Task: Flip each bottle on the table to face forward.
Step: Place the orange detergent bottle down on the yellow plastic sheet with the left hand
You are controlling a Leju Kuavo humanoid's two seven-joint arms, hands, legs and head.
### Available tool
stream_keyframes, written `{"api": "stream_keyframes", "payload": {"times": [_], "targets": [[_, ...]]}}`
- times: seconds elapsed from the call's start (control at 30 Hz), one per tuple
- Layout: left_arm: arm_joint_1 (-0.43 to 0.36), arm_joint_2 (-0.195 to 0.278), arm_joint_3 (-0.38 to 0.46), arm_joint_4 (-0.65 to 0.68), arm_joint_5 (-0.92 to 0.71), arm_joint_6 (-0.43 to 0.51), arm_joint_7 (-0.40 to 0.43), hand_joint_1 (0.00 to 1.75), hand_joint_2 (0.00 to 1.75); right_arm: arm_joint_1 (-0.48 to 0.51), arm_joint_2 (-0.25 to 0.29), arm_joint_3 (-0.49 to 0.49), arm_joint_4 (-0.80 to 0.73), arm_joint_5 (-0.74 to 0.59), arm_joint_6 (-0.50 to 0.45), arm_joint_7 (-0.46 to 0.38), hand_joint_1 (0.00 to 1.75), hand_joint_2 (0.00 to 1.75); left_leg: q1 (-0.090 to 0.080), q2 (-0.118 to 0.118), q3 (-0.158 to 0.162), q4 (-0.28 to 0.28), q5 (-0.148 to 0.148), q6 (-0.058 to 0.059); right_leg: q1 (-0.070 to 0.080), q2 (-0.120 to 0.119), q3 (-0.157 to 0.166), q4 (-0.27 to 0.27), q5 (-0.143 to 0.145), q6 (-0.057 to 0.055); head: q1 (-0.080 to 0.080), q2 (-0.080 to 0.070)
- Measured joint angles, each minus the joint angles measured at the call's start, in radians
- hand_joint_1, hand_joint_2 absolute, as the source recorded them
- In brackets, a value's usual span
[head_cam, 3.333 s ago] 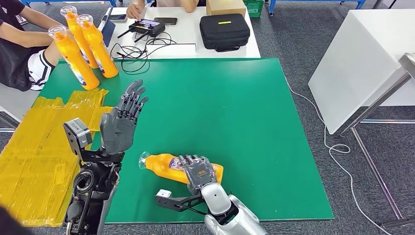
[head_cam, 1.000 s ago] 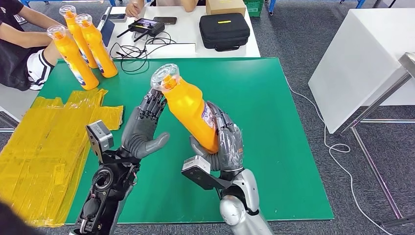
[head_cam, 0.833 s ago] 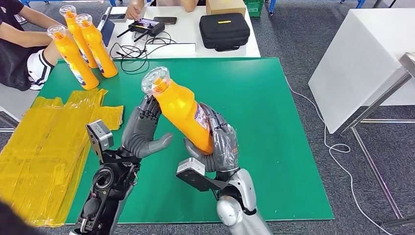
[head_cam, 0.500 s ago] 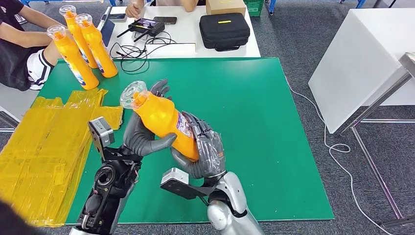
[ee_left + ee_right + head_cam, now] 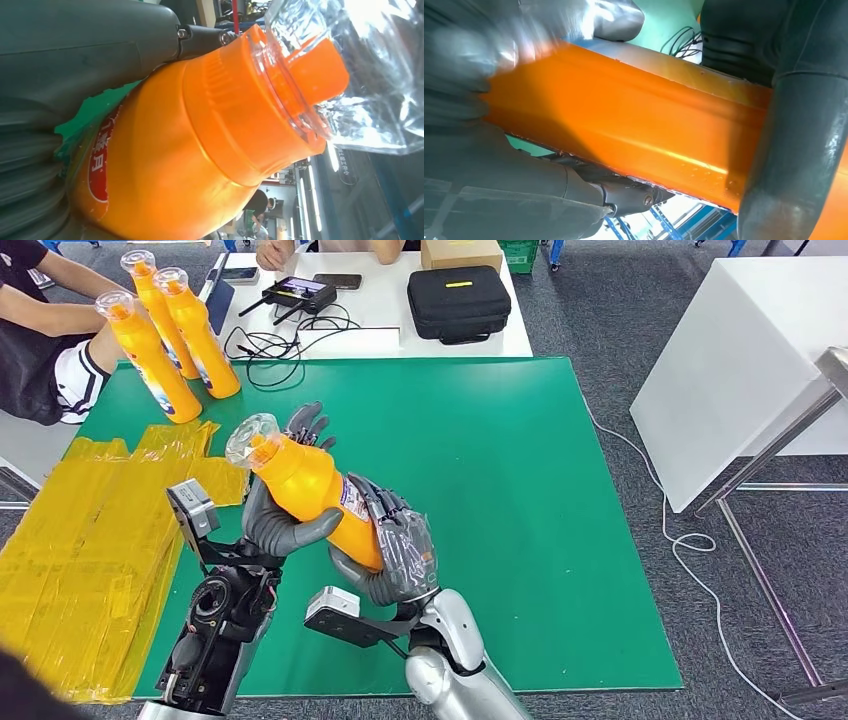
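Two robot hands hold one orange bottle (image 5: 318, 498) in the air above the near left part of the green table (image 5: 520, 490), seen from the head camera. The bottle tilts, its clear cap (image 5: 250, 436) pointing up and to the left. The left hand (image 5: 275, 515) wraps the bottle's upper body, thumb across the front and fingers rising behind the neck. The right hand (image 5: 395, 555) cups the bottle's lower end from below and the right side. Three more orange bottles (image 5: 170, 335) stand upright at the table's far left corner, close together. Yellow plastic sheeting (image 5: 85, 540) lies along the table's left edge. A person's arm (image 5: 45, 315) rests near the standing bottles. Beyond, a white table (image 5: 400, 310) carries a black case (image 5: 458, 302) and cables (image 5: 270, 340). From the left wrist camera, the bottle's orange shoulder (image 5: 200, 145) and clear cap (image 5: 360, 75) sit very close, with the grey hand (image 5: 75, 55) pressed against the bottle. From the right wrist camera, the orange bottle body (image 5: 624, 130) runs across, gripped between grey fingers (image 5: 794, 150) and the right palm (image 5: 484, 165).
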State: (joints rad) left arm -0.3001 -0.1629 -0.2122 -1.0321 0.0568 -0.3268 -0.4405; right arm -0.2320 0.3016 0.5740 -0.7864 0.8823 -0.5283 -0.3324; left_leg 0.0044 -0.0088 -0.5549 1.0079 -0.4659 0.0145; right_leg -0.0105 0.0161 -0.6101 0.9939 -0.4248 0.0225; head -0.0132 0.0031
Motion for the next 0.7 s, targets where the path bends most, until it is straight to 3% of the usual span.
{"api": "stream_keyframes", "payload": {"times": [0.53,0.67,0.7], "targets": [[0.011,0.009,0.011,0.012,0.010,0.017,-0.016,1.75,1.75,-0.013,-0.002,0.013,0.039,-0.030,-0.017,-0.007,1.75,1.75,0.000,0.000,-0.001,0.000,0.000,0.000,0.000,0.000,0.000,0.000,0.000,0.000,0.000,0.000],[0.011,0.010,0.013,0.012,0.013,0.023,-0.021,1.75,1.75,-0.013,-0.005,0.009,0.035,-0.034,-0.029,-0.009,1.27,1.75,0.000,0.000,-0.001,0.000,0.000,0.000,0.000,0.000,0.000,0.000,0.000,0.000,0.000,0.000],[0.011,0.011,0.013,0.012,0.014,0.024,-0.021,1.75,1.75,-0.012,-0.006,0.007,0.031,-0.037,-0.031,-0.012,1.27,1.75,0.000,0.000,-0.001,0.000,0.000,0.000,0.000,0.000,0.000,0.000,0.000,0.000,0.000,0.000]]}}
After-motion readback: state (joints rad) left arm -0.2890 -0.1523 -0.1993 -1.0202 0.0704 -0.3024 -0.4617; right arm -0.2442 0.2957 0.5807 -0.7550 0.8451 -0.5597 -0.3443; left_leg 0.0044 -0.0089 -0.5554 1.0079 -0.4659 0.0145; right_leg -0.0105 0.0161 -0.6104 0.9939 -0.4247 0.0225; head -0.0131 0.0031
